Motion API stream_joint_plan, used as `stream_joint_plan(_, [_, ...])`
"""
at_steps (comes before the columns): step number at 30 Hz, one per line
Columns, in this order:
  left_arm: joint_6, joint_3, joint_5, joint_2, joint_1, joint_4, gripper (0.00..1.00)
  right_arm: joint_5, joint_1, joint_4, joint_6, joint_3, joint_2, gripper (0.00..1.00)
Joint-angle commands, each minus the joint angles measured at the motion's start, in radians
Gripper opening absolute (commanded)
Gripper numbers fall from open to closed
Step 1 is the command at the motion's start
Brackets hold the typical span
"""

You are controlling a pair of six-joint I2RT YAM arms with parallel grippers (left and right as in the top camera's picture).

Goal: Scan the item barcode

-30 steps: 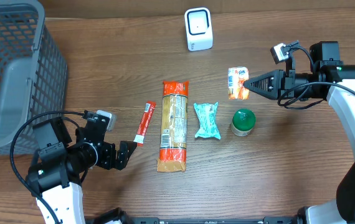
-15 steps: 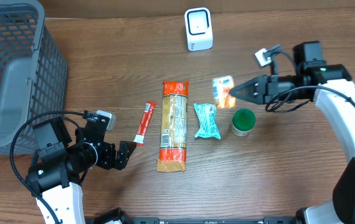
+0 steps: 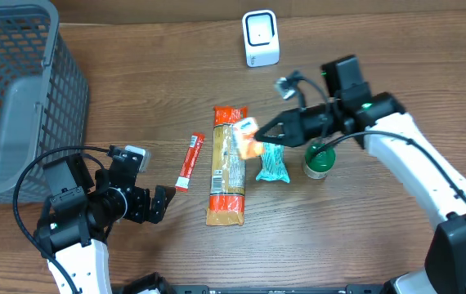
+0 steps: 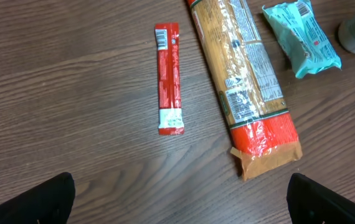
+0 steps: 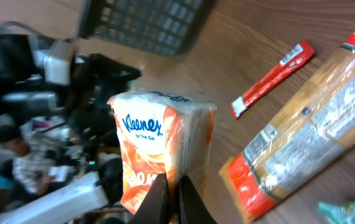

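An orange-and-white Kleenex tissue pack [image 3: 248,135] hangs in the air over the top of the long pasta pack [image 3: 228,163]. My right gripper [image 3: 261,137] is shut on its edge. In the right wrist view the pack [image 5: 159,143] stands upright, pinched low down by that gripper [image 5: 168,186]. The white scanner [image 3: 260,37] stands at the back of the table, well beyond the pack. At the front left my left gripper [image 3: 164,202] is open over bare wood and holds nothing. In its wrist view, the left gripper [image 4: 180,205] has its fingertips [image 4: 43,199] spread wide apart.
A red stick sachet [image 3: 190,161], the pasta pack [image 4: 246,81], a teal packet [image 3: 271,157] and a green-lidded jar [image 3: 319,160] lie in a row mid-table. A grey mesh basket [image 3: 12,90] fills the back left corner.
My right arm has swung left with the tissue pack, from beside the jar at the right to above the pasta pack. The left arm has not moved.
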Motion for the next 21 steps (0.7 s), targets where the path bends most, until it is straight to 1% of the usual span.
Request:
stream_joint_plan(1, [0.019, 0.014, -0.006, 0.003, 0.008, 0.001, 1.0, 0.157, 0.065, 0.056, 0.193, 0.018, -0.023, 0.04])
stream_joint_plan(4, [0.019, 0.014, -0.006, 0.003, 0.008, 0.001, 0.99, 0.236, 0.121, 0.102, 0.243, 0.018, -0.022, 0.04])
stream_joint_plan(8, [0.019, 0.014, -0.006, 0.003, 0.008, 0.001, 1.0, 0.23, 0.178, 0.159, 0.285, 0.018, 0.0, 0.04])
stream_joint_plan(14, [0.019, 0.014, -0.006, 0.003, 0.008, 0.001, 1.0, 0.105, 0.212, 0.247, 0.311, 0.018, 0.082, 0.04])
stream_joint_plan(18, [0.019, 0.014, -0.006, 0.003, 0.008, 0.001, 1.0, 0.098, 0.212, 0.267, 0.301, 0.018, 0.126, 0.04])
stream_joint_plan(21, [0.019, 0.014, -0.006, 0.003, 0.008, 0.001, 1.0, 0.098, 0.212, 0.273, 0.236, 0.018, 0.129, 0.04])
